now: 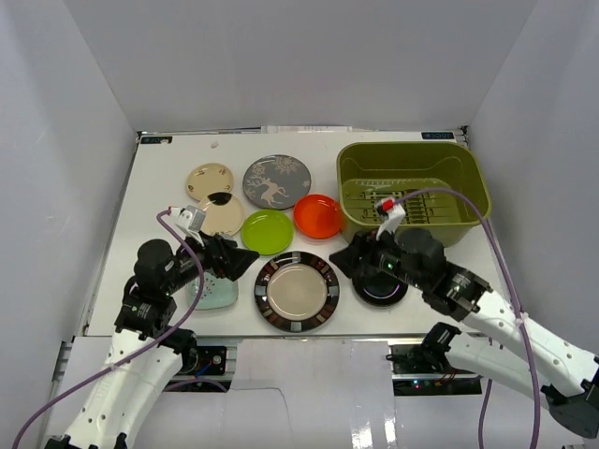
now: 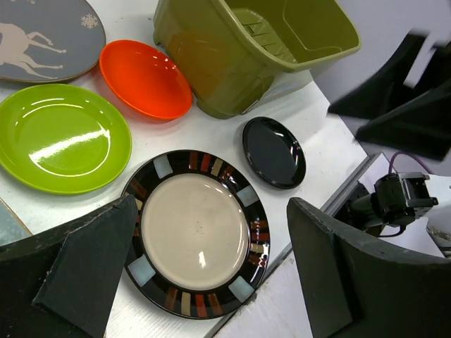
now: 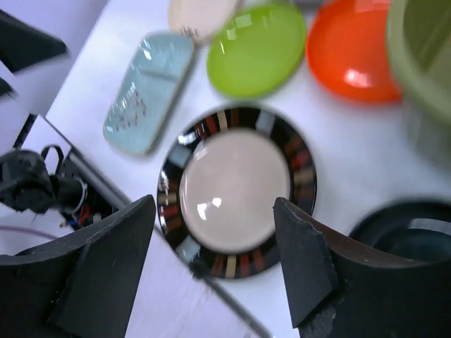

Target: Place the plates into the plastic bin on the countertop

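Observation:
Several plates lie on the white countertop (image 1: 168, 187). A dark-rimmed cream plate (image 1: 297, 291) sits at the front centre, between both grippers. My left gripper (image 1: 241, 261) hovers open above a mint rectangular plate (image 1: 211, 292); in its wrist view the left gripper (image 2: 211, 274) frames the dark-rimmed plate (image 2: 194, 239). My right gripper (image 1: 348, 261) is open and empty above a glossy black plate (image 1: 379, 288); the right gripper (image 3: 215, 260) also looks down at the dark-rimmed plate (image 3: 236, 190). The olive plastic bin (image 1: 412, 190) stands at the back right with no plates in it.
Behind the front row lie a lime green plate (image 1: 267, 231), an orange-red plate (image 1: 317, 216), a grey deer plate (image 1: 276, 181) and two beige-gold plates (image 1: 210, 178). Pale grey walls close in the countertop. The table's front edge runs just below the dark-rimmed plate.

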You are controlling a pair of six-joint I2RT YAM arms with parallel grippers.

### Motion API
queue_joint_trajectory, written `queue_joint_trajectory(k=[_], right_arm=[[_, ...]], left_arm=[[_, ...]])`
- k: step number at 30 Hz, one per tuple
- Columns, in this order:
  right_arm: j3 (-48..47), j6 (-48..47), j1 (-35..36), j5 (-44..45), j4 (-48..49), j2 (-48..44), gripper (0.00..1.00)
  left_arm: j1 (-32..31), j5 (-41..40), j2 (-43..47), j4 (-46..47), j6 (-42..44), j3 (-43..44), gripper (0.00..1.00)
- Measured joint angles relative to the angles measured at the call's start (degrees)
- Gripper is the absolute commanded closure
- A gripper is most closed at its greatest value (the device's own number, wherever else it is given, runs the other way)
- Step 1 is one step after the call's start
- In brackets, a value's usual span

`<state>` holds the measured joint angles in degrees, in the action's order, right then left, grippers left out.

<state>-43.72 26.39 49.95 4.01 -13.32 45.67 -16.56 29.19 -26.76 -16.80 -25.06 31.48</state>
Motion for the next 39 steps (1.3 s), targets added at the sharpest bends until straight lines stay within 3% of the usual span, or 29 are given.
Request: queue_joint_trajectory(k=[5,10,18,27,30,33,34,37,39], right_arm=[[18.0,12.7,1.7,-1.4,-0.5,-9.6,0.35],[27.5,21.2,3.2,-1.6,2.6,-11.6,0.34],[34.8,29.1,5.6,0.3,18.1,-3.5,0.3],[38.0,36.2,5.9,1.8,36.3,10.7,0.38],[38.5,37.8,6.0,1.8,44.0,17.2,0.49],[38.8,39.6,6.1,1.8,52.0,24.4,0.75],[39.2,40.2,6.0,1.9,54.0,25.9,0.9],[39.9,43.6,6.0,2.1,57.3,25.8,0.92],[39.9,42.5,6.3,2.7,54.9,20.5,0.92]], left_arm=[[0.2,0.4,-0.3,0.0,0.2,0.0,0.02],[0.3,0.4,-1.2,0.0,0.2,0.0,0.02],[0.4,0.2,-3.1,0.0,0.1,0.0,0.02],[0.4,-0.2,-5.7,0.0,-0.4,0.0,0.02],[0.5,-0.3,-6.3,-0.1,-0.5,0.0,0.02],[0.6,-0.9,-6.6,-0.2,-0.5,0.0,0.02],[0.6,-1.3,-6.7,-0.4,-0.5,0.0,0.02],[0.7,-2.6,-7.0,-1.0,-0.7,0.0,0.02],[0.7,-3.4,-7.3,-1.3,-0.9,0.0,0.02]])
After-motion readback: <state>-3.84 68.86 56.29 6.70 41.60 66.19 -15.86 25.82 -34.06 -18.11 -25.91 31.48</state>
